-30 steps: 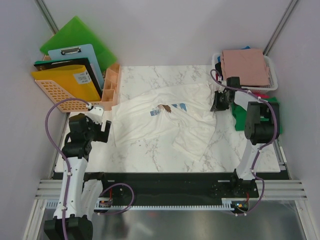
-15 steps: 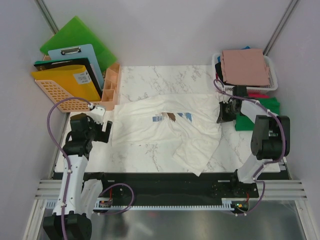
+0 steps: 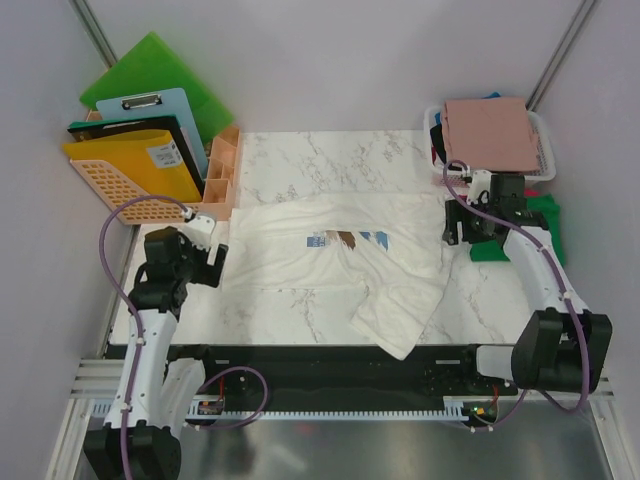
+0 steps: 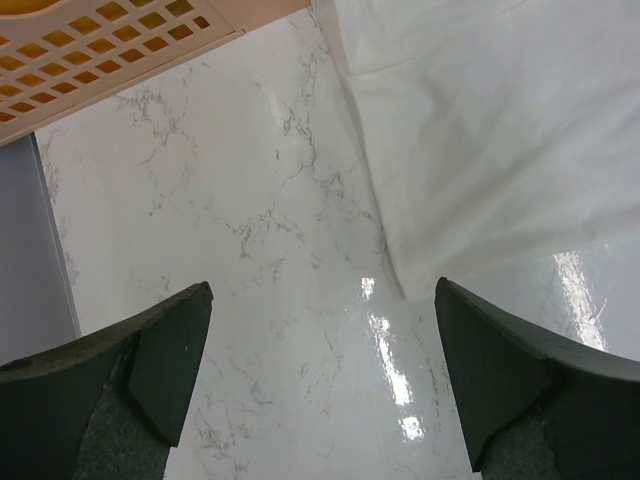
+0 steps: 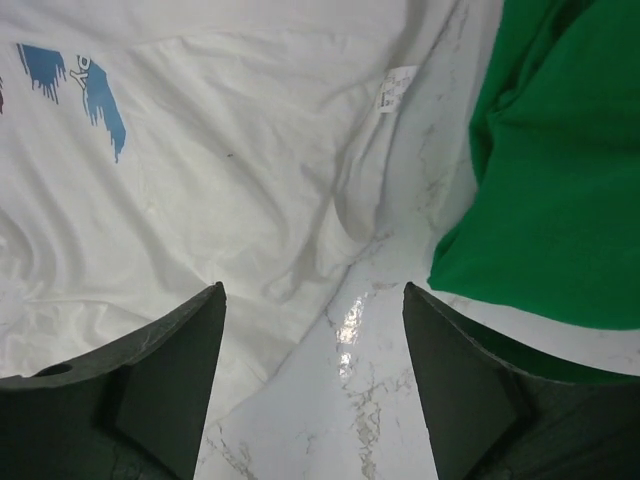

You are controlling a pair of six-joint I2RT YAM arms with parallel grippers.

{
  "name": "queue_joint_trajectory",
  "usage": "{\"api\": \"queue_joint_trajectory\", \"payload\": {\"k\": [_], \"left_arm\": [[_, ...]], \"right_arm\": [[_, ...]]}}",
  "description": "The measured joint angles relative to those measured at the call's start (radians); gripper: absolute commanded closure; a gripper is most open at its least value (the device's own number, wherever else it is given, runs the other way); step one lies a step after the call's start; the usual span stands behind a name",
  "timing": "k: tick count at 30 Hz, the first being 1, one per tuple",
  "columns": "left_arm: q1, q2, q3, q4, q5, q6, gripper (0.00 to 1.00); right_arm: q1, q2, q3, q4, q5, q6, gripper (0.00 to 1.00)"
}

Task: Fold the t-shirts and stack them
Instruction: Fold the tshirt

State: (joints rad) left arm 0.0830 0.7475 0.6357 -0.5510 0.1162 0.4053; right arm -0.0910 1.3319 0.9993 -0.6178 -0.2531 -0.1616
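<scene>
Cream-white t-shirt (image 3: 340, 250) lies spread across the middle of the marble desk (image 3: 330, 160), front side up. Its blue-and-brown print (image 3: 345, 238) sits near the centre. The near-right part of the shirt is bunched into a loose fold toward the front edge.

Left end effector (image 4: 320, 330): fingers wide apart, nothing between them, over bare desk at the shirt's left edge. In the left wrist view the cloth edge lies just beside the right-hand finger.

Right end effector (image 5: 315, 330): fingers wide apart, holding nothing, over the shirt's right edge, where a small white label (image 5: 398, 88) shows.

Green t-shirt (image 5: 560, 180) lies just to the right of the white one, with a narrow strip of marble between them.

Dusty-pink t-shirt (image 3: 490, 133), folded flat, rests on top of the white basket (image 3: 545, 150) at the far right corner.

Orange basket (image 3: 130, 195) with folders stands at the far left.
</scene>
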Motion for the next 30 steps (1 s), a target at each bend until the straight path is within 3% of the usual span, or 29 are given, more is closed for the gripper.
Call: {"api": "queue_joint_trajectory", "payload": {"k": [8, 13, 18, 24, 30], "left_arm": [[-0.031, 0.040, -0.026, -0.001, 0.117, 0.050, 0.00], [-0.183, 0.232, -0.031, 0.027, 0.104, 0.060, 0.00], [-0.317, 0.433, -0.018, 0.058, 0.076, 0.059, 0.00], [-0.328, 0.593, 0.047, 0.100, 0.063, 0.057, 0.00], [-0.328, 0.645, 0.067, 0.118, -0.002, 0.036, 0.00]], "right_arm": [[-0.005, -0.153, 0.022, -0.037, 0.150, -0.037, 0.17], [-0.006, -0.277, -0.013, -0.034, 0.169, -0.033, 0.15], [-0.006, -0.249, -0.040, -0.025, 0.173, -0.018, 0.16], [-0.006, -0.224, -0.070, -0.033, 0.173, -0.011, 0.15], [-0.005, -0.271, -0.070, -0.031, 0.180, -0.016, 0.15]]}}
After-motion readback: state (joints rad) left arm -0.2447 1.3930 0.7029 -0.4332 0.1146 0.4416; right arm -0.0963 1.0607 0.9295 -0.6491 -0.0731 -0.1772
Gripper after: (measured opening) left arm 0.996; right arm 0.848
